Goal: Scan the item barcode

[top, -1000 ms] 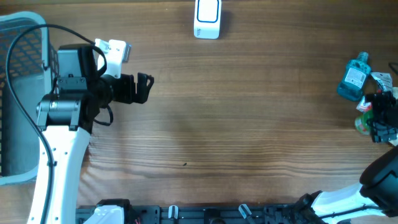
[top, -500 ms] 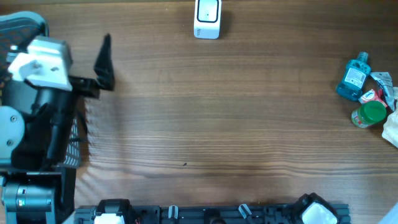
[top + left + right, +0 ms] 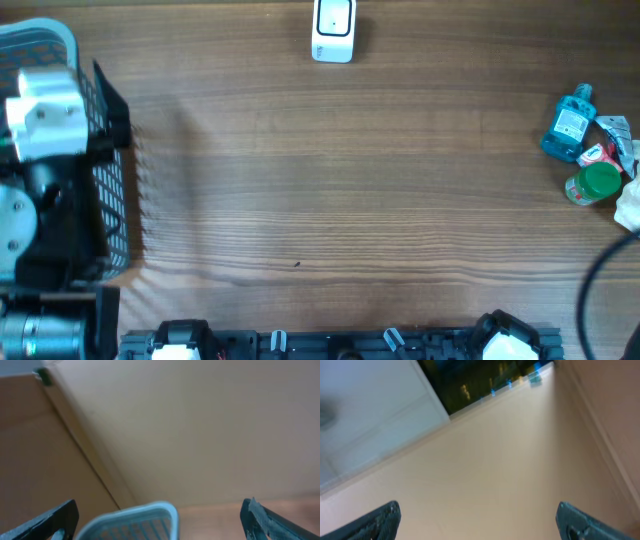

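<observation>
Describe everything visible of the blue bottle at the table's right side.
The blue bottle looks like clear blue plastic, with a teal cap and a pale label facing up. It seems to lie on the wooden table near its right edge. A green-lidded jar and a small packet sit close beside it; contact is unclear. Nothing grips it.

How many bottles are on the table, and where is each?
2. A blue bottle is near the right edge of the table; a green-capped bottle is just nearer the robot, beside it. Packets there may hide more.
</observation>
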You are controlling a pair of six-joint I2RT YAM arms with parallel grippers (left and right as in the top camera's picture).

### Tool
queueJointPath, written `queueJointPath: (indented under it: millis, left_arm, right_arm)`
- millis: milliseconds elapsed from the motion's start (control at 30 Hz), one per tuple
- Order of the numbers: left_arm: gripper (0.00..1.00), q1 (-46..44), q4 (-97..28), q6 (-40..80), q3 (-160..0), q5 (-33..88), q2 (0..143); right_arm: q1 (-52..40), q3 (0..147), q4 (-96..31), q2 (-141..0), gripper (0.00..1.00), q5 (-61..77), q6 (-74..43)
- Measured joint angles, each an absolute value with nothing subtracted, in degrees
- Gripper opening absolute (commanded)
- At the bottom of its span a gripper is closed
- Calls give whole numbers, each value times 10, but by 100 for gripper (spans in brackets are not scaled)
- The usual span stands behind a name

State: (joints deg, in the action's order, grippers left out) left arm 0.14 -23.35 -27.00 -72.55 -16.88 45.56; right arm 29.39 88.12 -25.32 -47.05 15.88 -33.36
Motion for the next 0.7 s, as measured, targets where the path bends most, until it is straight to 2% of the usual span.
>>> queueJointPath:
  millis: [100,233,400,700]
  left_arm:
    - [100,2,-283,-272,-723,-96,396]
    - [100,11,-294,-272,-709,-8,311]
    - [100,44,-315,-272,-653,74,203]
    - [100,36,-268,-272,-643,98,170]
  right_arm:
    - [209,860,-298,-421,100,98,-216]
    - [181,818,-298,-291,100,67,-159]
    - [169,785,-305,-138,100,51,-133]
    - [145,767,-337,-36,100,26,-131]
